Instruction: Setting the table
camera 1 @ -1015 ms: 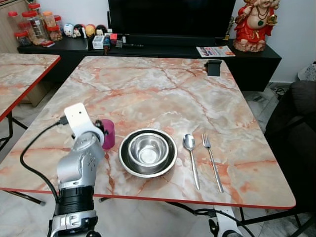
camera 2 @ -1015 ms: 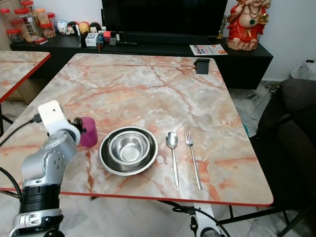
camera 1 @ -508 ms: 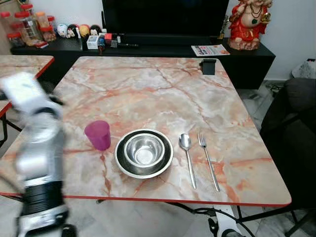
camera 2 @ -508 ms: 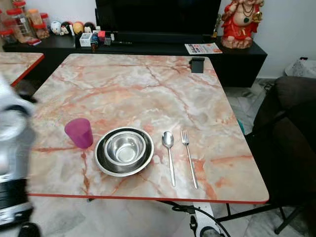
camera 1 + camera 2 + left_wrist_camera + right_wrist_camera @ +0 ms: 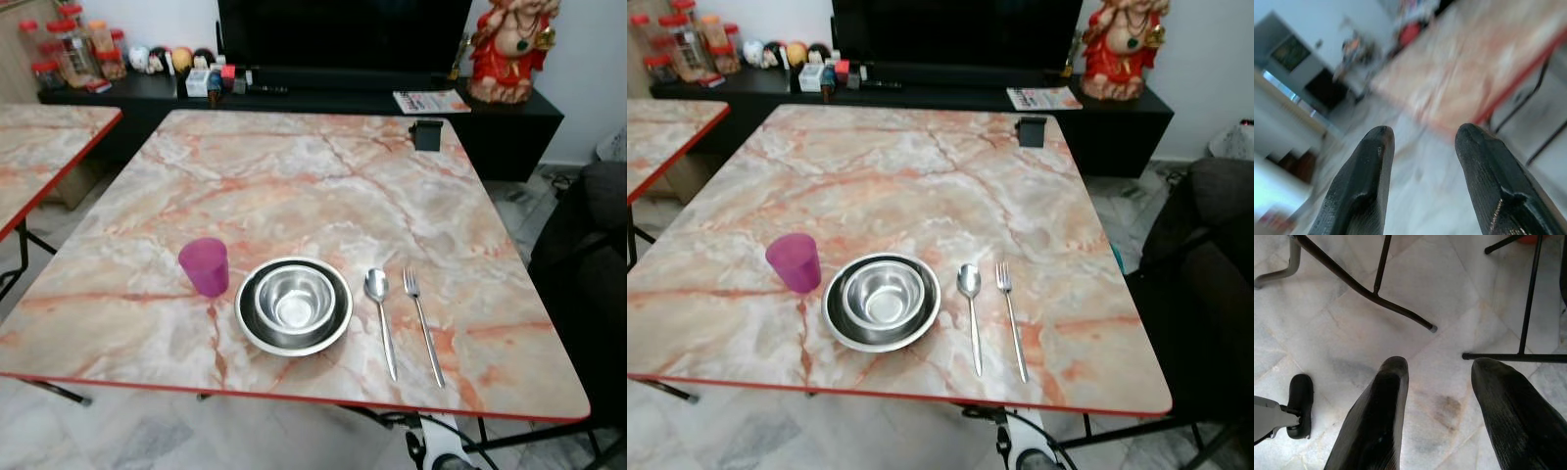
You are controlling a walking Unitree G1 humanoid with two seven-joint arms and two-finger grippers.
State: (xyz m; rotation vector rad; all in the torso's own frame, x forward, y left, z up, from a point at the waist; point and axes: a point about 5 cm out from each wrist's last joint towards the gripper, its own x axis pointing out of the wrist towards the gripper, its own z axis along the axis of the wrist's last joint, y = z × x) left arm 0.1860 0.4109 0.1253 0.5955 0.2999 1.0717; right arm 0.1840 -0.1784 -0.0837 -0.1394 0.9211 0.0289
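Observation:
A purple cup [image 5: 204, 265] stands upright on the marble table [image 5: 313, 176], just left of a steel bowl [image 5: 294, 297] nested in a dark-rimmed plate [image 5: 246, 318]. To the right of the plate lie a spoon [image 5: 378, 294] and a fork [image 5: 421, 318], side by side. In the blurred left wrist view my left gripper [image 5: 1422, 142] is open with nothing between its fingers, off the table's red edge. My right gripper [image 5: 1437, 374] hangs open over the floor tiles, holding nothing.
A second marble table [image 5: 39, 147] stands at the left. Behind the table runs a black TV console [image 5: 294, 93] with jars, figurines and a red statue [image 5: 509, 49]. A dark armchair [image 5: 588, 245] sits at the right. A small black object [image 5: 427, 134] rests near the table's far edge.
My left arm, which was at the purple cup a second ago, has drawn back left and dropped out of the eye views. The cup stays standing on the table.

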